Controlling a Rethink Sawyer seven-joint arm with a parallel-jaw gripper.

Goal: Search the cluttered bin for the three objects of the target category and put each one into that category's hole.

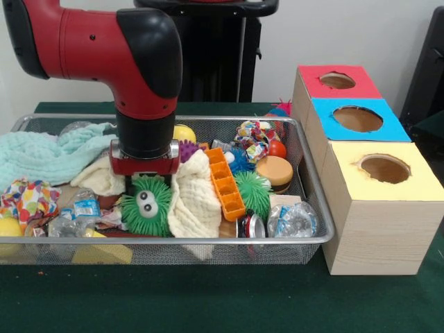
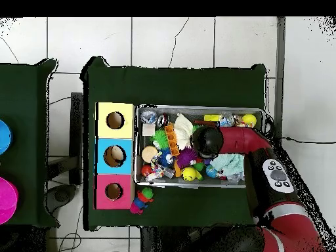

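Green cloth is covering the table (image 1: 208, 305), where the wire basket (image 1: 316, 208) is holding balls, rags and wrappers; no plush animal is clearly showing. Beside it, the red-ringed hole (image 1: 337, 80) is sitting empty. Reaching down, the gripper (image 1: 142, 182) is touching a green spiky ball (image 1: 147, 206); I cannot tell its grip.

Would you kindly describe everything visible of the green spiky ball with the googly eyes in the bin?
The green spiky ball looks like soft rubber, covered in thin bristles, with two white googly eyes facing the front camera. It sits near the front rim of the wire bin, directly under the gripper, beside a cream cloth. Whether the gripper touches it cannot be told.
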